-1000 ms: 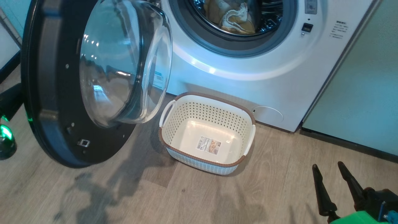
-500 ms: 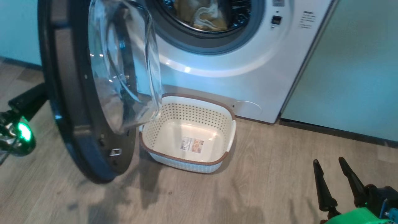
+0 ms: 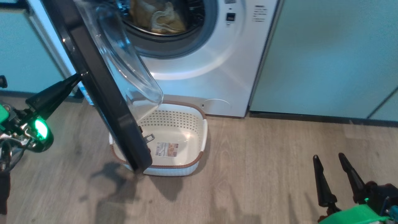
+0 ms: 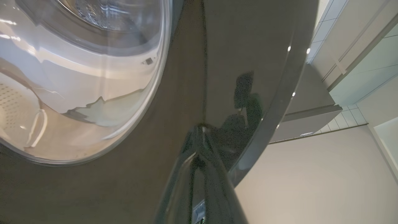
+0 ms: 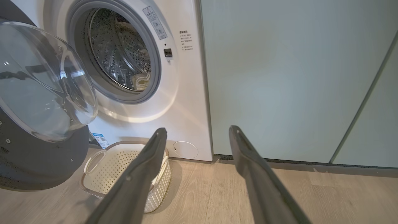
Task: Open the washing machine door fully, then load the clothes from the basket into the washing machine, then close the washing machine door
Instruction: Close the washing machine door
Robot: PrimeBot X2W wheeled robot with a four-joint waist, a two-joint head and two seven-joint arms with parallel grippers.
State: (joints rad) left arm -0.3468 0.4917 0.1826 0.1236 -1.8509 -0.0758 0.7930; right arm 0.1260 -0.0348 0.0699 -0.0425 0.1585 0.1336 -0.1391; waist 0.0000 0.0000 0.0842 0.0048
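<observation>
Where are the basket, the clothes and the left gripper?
the basket [image 3: 175,117], head view, perforated back wall.
the clothes [image 3: 172,25], head view, yellow fold.
the left gripper [image 3: 80,75], head view, shut fingertips.

Reads as a home laundry nook. Has a white front-loading washing machine [image 3: 202,77] built in flush between pale teal cabinet fronts [image 3: 326,56] with a dark plinth [image 3: 311,117], on a wood-look plank floor [image 3: 264,174]. Adds a small perforated plastic basket [image 3: 174,116] on the floor before the machine, clothes [image 3: 155,15] in the steel drum [image 5: 115,53], and pale wall tiling [image 4: 345,116] in the left wrist view.
</observation>
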